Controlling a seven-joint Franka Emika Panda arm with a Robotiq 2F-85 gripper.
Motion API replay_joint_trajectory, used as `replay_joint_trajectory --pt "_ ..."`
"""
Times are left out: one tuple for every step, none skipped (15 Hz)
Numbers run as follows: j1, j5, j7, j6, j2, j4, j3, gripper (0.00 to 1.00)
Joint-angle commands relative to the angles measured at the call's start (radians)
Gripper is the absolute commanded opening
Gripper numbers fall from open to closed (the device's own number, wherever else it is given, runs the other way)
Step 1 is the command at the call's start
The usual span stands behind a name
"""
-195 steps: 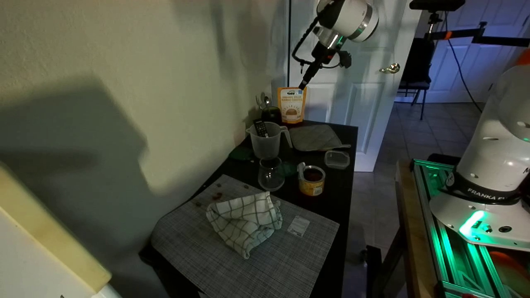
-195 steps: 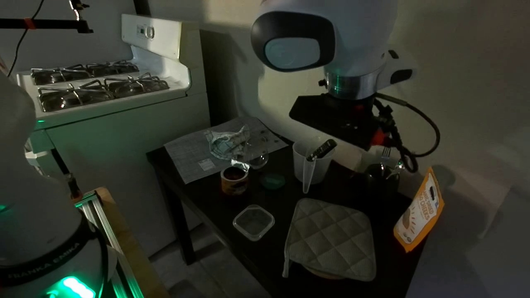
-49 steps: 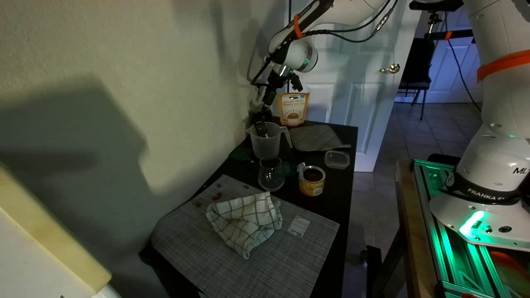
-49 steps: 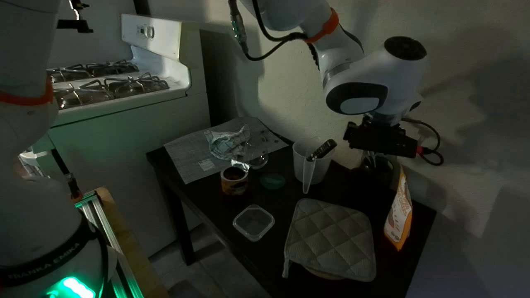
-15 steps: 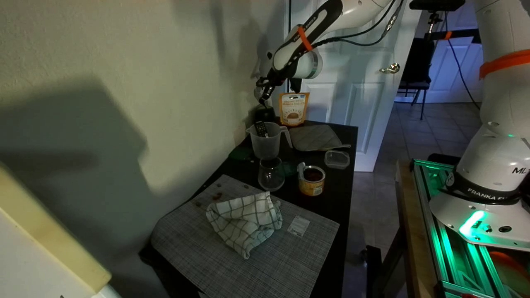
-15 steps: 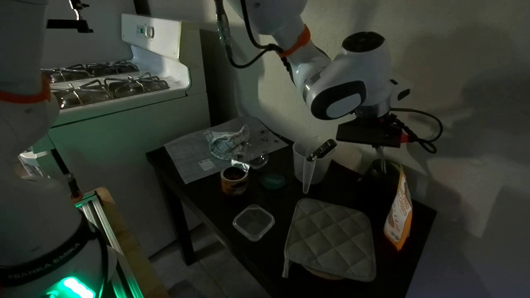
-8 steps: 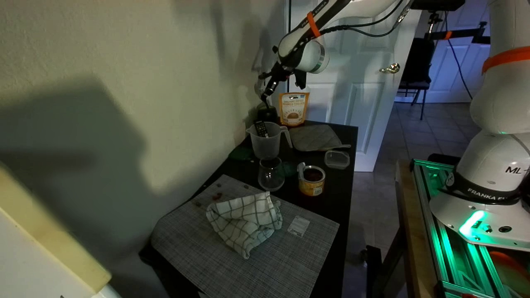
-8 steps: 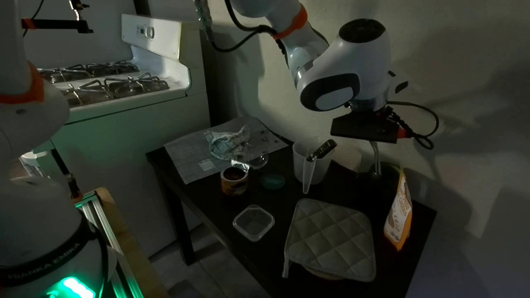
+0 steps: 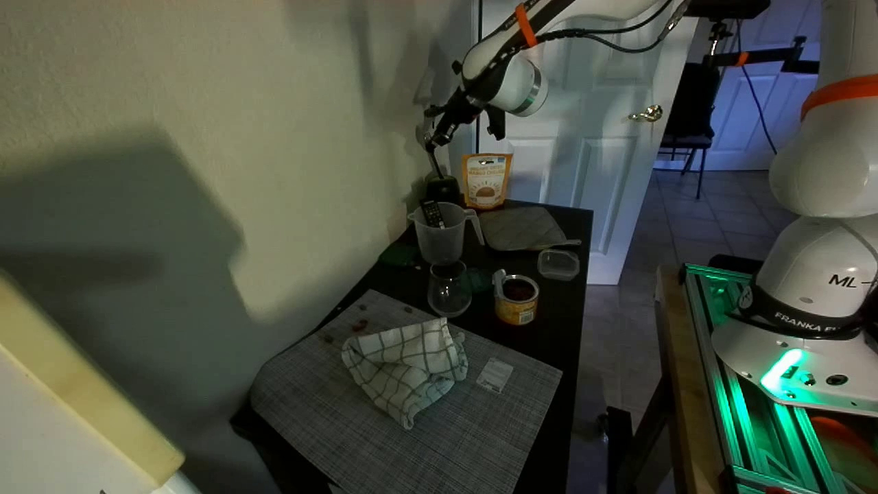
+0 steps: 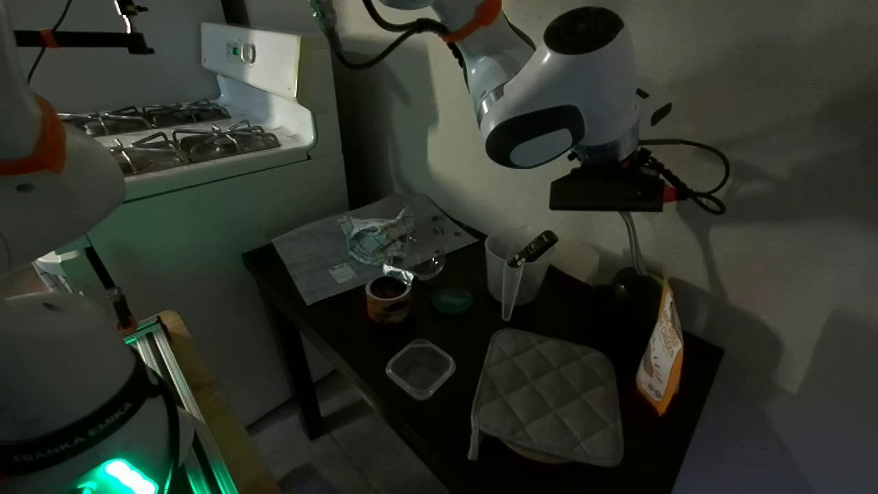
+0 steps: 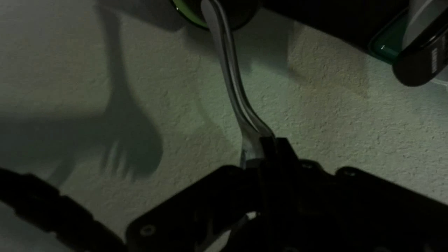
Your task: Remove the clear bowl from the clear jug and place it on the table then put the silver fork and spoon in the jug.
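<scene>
My gripper (image 11: 275, 143) is shut on the silver fork and spoon (image 11: 232, 75), which lie pressed together with their handles hanging down. One metal head shows beside the fingers, partly hidden by them. The handle ends reach the mouth of a dark green pot (image 9: 442, 188) at the table's far end; whether they are still inside it I cannot tell. Closer along the table (image 10: 357, 329) stands the clear jug (image 10: 495, 274), upright, with a black remote (image 10: 534, 249) leaning in it. The clear bowl (image 10: 420, 370), shallow and squarish, sits on the tabletop near its edge.
Close behind the gripper rises the wall (image 9: 288, 171). An orange pouch (image 9: 485, 180) stands by the pot, with a quilted pot holder (image 10: 549, 398) nearby. A stemless glass (image 9: 449, 291), an opened can (image 9: 516, 300) and a checked cloth (image 9: 408, 367) on a placemat (image 9: 439, 446) occupy the near part.
Over the last second the gripper has risen, drawing the fork and spoon upward so more of their handles shows above the pot. Compared with the oldest frames, the pouch stands slightly shifted.
</scene>
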Motion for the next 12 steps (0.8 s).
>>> replay_joint_trajectory --pt "-0.075 0.014 -0.051 0.057 -0.071 -0.094 0.087 0.01" --pt "-0.09 0.014 -0.057 0.063 -0.089 -0.113 0.106 0.01" --pt "-0.098 0.014 -0.054 0.068 -0.11 -0.136 0.113 0.01" --pt "-0.118 0.019 -0.054 0.066 -0.141 -0.162 0.134 0.01" --pt "-0.139 0.024 -0.057 0.067 -0.161 -0.182 0.159 0.01" --pt "-0.164 0.029 -0.061 0.07 -0.182 -0.201 0.19 0.01" --pt "-0.188 0.034 -0.063 0.072 -0.207 -0.224 0.22 0.01" --pt "-0.212 0.038 -0.066 0.073 -0.225 -0.241 0.252 0.01" --pt "-0.238 0.045 -0.069 0.072 -0.251 -0.263 0.289 0.01" --pt "-0.259 0.05 -0.071 0.067 -0.272 -0.283 0.321 0.01" --pt "-0.279 0.055 -0.073 0.061 -0.292 -0.296 0.352 0.01" --pt "-0.302 0.065 -0.079 0.055 -0.31 -0.312 0.389 0.01"
